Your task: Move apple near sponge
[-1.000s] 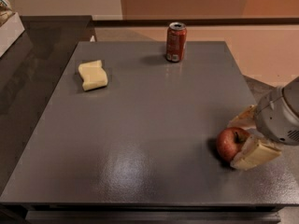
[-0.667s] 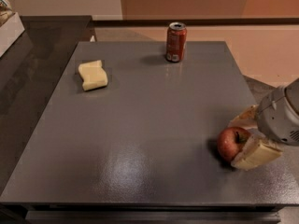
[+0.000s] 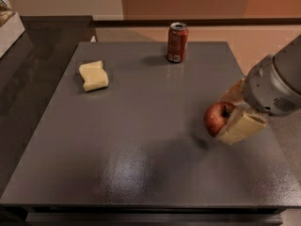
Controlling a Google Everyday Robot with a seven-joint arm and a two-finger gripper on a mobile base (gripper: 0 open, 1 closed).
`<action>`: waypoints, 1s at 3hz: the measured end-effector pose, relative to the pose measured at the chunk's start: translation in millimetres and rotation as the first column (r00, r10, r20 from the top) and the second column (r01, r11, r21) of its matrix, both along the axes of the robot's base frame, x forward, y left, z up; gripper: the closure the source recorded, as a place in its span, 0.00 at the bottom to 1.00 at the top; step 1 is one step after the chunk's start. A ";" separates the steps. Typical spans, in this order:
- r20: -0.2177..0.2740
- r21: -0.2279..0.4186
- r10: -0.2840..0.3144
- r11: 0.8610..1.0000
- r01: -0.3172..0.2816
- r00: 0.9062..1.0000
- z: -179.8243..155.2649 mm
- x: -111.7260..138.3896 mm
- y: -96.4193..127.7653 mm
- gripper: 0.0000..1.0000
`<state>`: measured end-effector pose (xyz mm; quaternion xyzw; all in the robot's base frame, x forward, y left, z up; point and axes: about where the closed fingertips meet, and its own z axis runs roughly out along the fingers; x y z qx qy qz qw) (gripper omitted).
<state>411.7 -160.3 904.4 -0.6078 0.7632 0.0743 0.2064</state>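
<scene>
We've got the gripper (image 3: 225,118) clamped on the apple (image 3: 214,119) over the gray table (image 3: 141,164); soda can (image 3: 177,43) and sponge (image 3: 93,76) sit well away from it.

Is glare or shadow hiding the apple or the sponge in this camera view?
Camera view: neither. Glare whitens the near part of the table, away from both; the apple, held in the gripper at the right, throws a soft shadow below and left of itself; the sponge at far left is evenly lit.
</scene>
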 end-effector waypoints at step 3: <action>0.030 0.087 -0.050 0.995 0.047 0.998 27.2 120.5 90.9 1.00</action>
